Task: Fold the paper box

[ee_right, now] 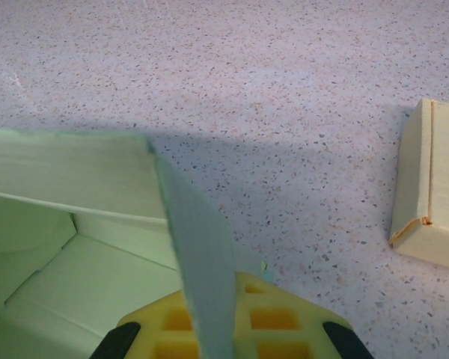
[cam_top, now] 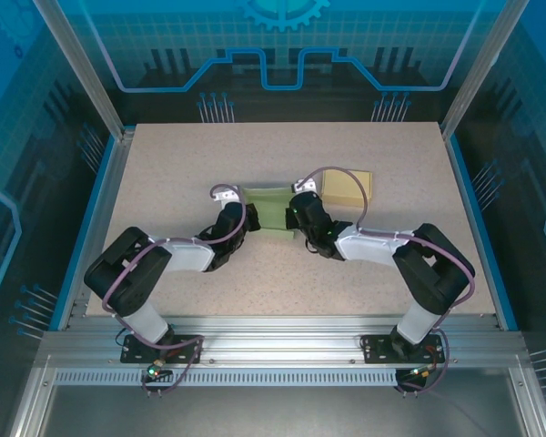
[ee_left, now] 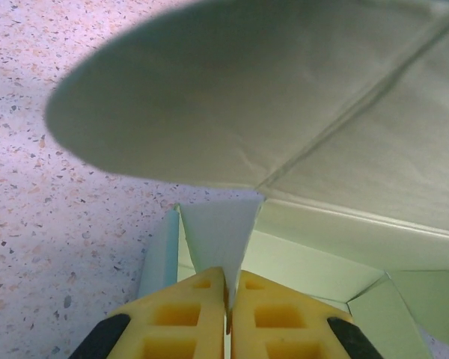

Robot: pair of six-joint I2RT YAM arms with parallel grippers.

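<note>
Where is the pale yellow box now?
In the top view the pale yellow folded paper box lies on the speckled table, right of centre, just right of the green paper box.

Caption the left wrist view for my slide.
Left tool shut on a flap of the pale green paper box over speckled table.

The top external camera sits high behind both arm bases, looking down and forward over the whole table point(cam_top: 164, 164). Each wrist camera peers past its own fingertips, at the left gripper point(ee_left: 228, 298) and the right gripper point(ee_right: 221, 308), close above the tabletop. All three views share the green paper box point(cam_top: 271, 211). The overhead and right wrist views also share the yellow box point(cam_top: 343, 188).
</note>
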